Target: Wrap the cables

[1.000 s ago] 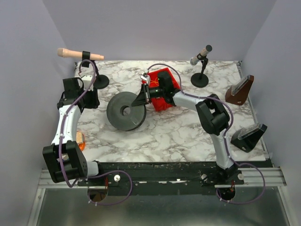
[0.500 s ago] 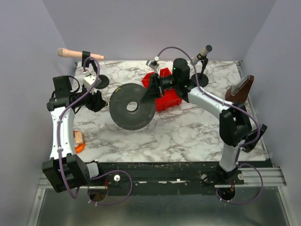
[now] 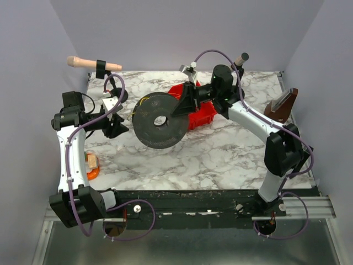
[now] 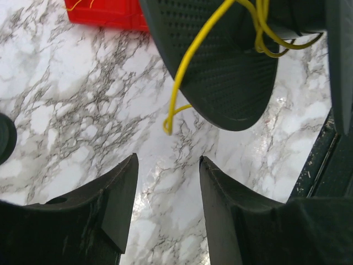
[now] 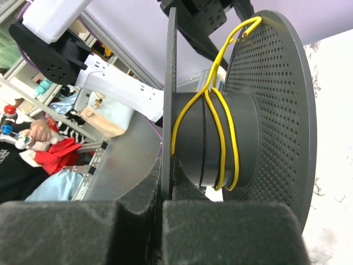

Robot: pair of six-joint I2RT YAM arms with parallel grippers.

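Observation:
A dark grey perforated spool (image 3: 159, 122) is held up on edge above the marble table (image 3: 220, 154). My right gripper (image 3: 185, 105) is shut on one flange of it (image 5: 169, 110). The thin yellow cable (image 5: 220, 138) loops a few turns round the hub and passes over the other flange's rim. In the left wrist view the spool (image 4: 231, 72) is above, and the cable's loose end (image 4: 175, 99) hangs down from it, just ahead of my fingertips. My left gripper (image 3: 118, 126) is open and empty (image 4: 168, 160), left of the spool.
A red bin (image 3: 201, 113) sits behind the spool, also seen in the left wrist view (image 4: 105, 11). A tan microphone (image 3: 91, 63) on a stand is back left, a grey one (image 3: 238, 59) back right. Brown (image 3: 281, 105) and black (image 3: 289, 160) holders stand right. An orange object (image 3: 92, 164) lies front left.
My right arm has lifted the spool off the table and tilted it on edge, moving it right. My left arm has swung in toward the spool.

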